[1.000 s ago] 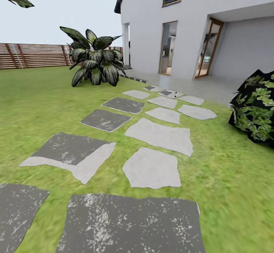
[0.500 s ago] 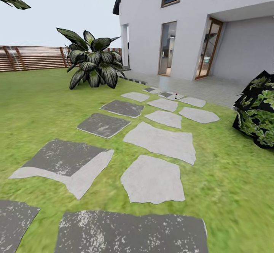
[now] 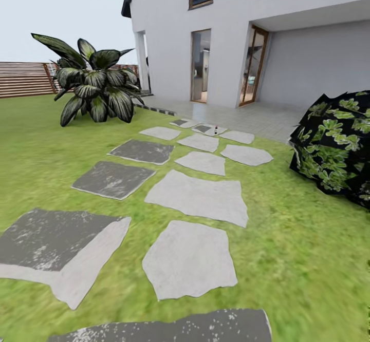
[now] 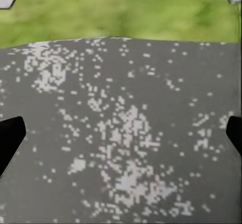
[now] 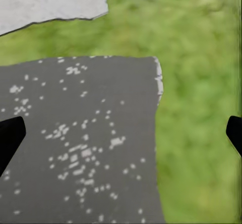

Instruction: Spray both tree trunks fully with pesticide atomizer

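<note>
The pesticide atomizer (image 3: 216,128) is a tiny upright thing with a reddish top, standing on a far paving stone near the house terrace; it is too small to make out further. Both trees and their trunks are out of view. In the left wrist view my left gripper (image 4: 121,138) is open over a dark speckled paving stone (image 4: 121,133), with black fingertips (image 4: 9,135) at the picture's edges. My right gripper (image 5: 121,135) is open too, over the edge of a dark stone (image 5: 75,143) and grass (image 5: 201,108). Neither holds anything.
A path of grey paving stones (image 3: 198,195) runs across the lawn (image 3: 308,260) toward the white house (image 3: 231,34). A broad-leaved plant (image 3: 95,88) stands at the left by the slat fence (image 3: 20,79). A dark leafy bush (image 3: 336,147) crowds the right.
The whole head view has shifted: the camera has moved forward and turned right, so the stones, plant and house sit further left and the bush looms larger.
</note>
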`<state>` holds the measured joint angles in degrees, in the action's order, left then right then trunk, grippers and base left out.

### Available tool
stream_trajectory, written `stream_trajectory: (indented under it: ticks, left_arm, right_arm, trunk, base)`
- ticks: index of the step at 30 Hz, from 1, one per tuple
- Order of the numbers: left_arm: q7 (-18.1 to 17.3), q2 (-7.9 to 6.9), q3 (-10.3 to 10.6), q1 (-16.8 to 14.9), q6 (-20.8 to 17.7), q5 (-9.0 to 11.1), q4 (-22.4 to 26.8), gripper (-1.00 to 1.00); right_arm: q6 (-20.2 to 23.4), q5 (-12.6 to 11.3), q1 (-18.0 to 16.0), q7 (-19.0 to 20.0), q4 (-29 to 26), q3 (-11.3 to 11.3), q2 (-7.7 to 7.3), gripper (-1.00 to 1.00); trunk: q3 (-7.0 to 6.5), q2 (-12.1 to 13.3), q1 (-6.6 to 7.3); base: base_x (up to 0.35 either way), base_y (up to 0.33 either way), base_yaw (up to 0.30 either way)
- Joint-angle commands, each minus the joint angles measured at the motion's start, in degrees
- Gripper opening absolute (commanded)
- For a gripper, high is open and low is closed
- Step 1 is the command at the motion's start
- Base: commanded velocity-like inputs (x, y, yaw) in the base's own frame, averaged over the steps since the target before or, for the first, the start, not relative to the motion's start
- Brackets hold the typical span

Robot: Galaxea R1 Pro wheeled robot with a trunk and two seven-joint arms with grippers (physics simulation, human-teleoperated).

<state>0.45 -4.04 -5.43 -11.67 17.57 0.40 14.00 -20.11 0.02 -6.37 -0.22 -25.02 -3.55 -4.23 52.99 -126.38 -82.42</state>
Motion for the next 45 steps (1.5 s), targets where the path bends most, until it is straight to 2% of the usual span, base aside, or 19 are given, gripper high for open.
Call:
stream_trajectory:
  ticks: [1, 11, 45]
  left_arm:
    - [0.02, 0.00, -0.10, -0.01, 0.19, 0.04, -0.03, 1.00]
    - [0.02, -0.01, -0.10, -0.01, 0.19, 0.04, -0.03, 1.00]
    - [0.03, 0.01, -0.10, -0.01, 0.19, 0.04, -0.03, 1.00]
  right_arm:
    - [-0.19, 0.02, -0.05, 0.00, 0.08, -0.06, 0.01, 1.00]
    - [-0.19, 0.02, -0.05, -0.04, 0.06, -0.06, 0.01, 1.00]
    - [-0.19, -0.01, -0.05, -0.03, 0.06, -0.06, 0.01, 1.00]
  trunk:
    - [0.05, -0.02, -0.02]
    - [0.05, -0.02, -0.02]
    - [0.05, -0.02, -0.02]
  base:
    - [0.339, 0.000, -0.299]
    - [0.339, 0.000, -0.184]
    - [0.339, 0.000, -0.002]
